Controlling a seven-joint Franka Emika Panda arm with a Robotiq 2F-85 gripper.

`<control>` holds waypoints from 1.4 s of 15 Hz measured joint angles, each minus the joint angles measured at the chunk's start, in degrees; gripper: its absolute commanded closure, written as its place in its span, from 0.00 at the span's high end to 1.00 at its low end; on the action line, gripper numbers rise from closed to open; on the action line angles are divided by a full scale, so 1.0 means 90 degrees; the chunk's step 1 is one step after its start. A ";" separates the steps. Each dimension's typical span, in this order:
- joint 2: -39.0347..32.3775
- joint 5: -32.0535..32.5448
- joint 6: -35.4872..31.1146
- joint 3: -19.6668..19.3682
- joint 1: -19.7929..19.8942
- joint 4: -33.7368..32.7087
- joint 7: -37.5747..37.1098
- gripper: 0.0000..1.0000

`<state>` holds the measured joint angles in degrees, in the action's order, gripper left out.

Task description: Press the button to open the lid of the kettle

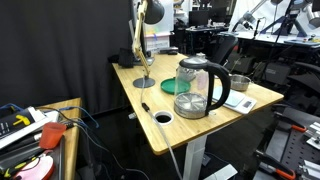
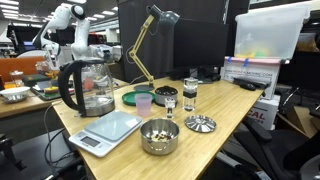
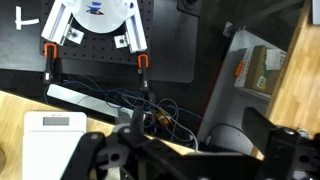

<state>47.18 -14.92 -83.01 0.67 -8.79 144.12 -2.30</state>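
**Kettle upright on table, lid down; gripper high by the scale**

Gripper [image 3: 150, 155] caught in wrist view only: dark, blurred mass along bottom edge. Jaws fully open; nothing made out in its hold. White scale [image 3: 50, 145] just left of it, tangle of cables [image 3: 160, 115] beyond.

Kettle [image 1: 195, 88] out on wood table [image 1: 190, 130], near the middle. Clear glass jug, black curved handle, dark top band, silvery base. Upright, long axis vertical. Lid [image 1: 193, 62] dark grey, round, lying flat and shut on top.

Handle to right and near in an exterior view, spout to left; from the opposite side, kettle [image 2: 85, 88] shows handle left, spout right.

Green plate [image 1: 175, 87] just beside kettle, far-left. Metal bowl [image 1: 238, 82] off right, apart.
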 measured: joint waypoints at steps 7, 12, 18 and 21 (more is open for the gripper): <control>0.0078 0.0084 -0.0315 0.0129 0.0242 0.0246 0.0001 1.00; 0.0476 0.0085 -0.1507 0.0458 0.0286 0.0908 -0.0224 1.00; 0.0722 0.0084 -0.2126 0.0646 0.0369 0.1252 -0.0540 1.00; 0.0737 0.0084 -0.2127 0.0648 0.0377 0.1255 -0.0542 1.00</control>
<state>53.81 -14.17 -102.15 6.51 -5.40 155.42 -7.18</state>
